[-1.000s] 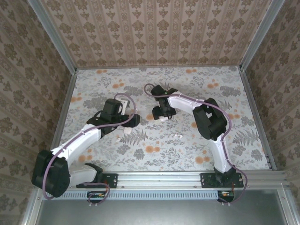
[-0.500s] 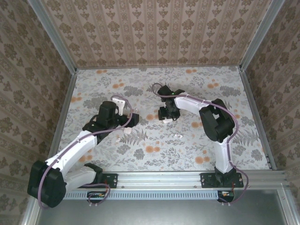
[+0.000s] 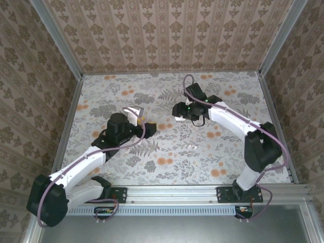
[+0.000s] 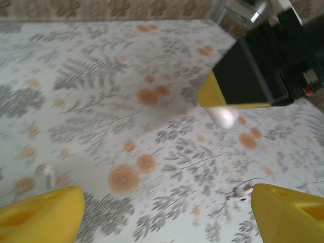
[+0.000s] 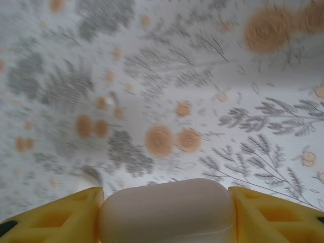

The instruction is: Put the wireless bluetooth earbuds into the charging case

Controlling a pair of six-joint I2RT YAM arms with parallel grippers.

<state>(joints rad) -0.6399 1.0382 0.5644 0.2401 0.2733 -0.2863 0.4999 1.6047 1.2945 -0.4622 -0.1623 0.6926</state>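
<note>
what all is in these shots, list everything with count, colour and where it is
charging case: 1, white, clamped between the right jaws
earbuds: 2, white, loose on the table, apart from each other; the second lies blurred, low on the left in the left wrist view
table: 1, pale with grey leaves and orange flowers, under everything
walls: 3, brown patterned paper, around the table
rail: 1, silver metal, near edge, carrying both arm bases
left arm: 1, white and black, purple cable; left jaws yellow, open, nothing between them
right arm: 1, white and black, purple cable; right jaws yellow, shut on the charging case
</note>
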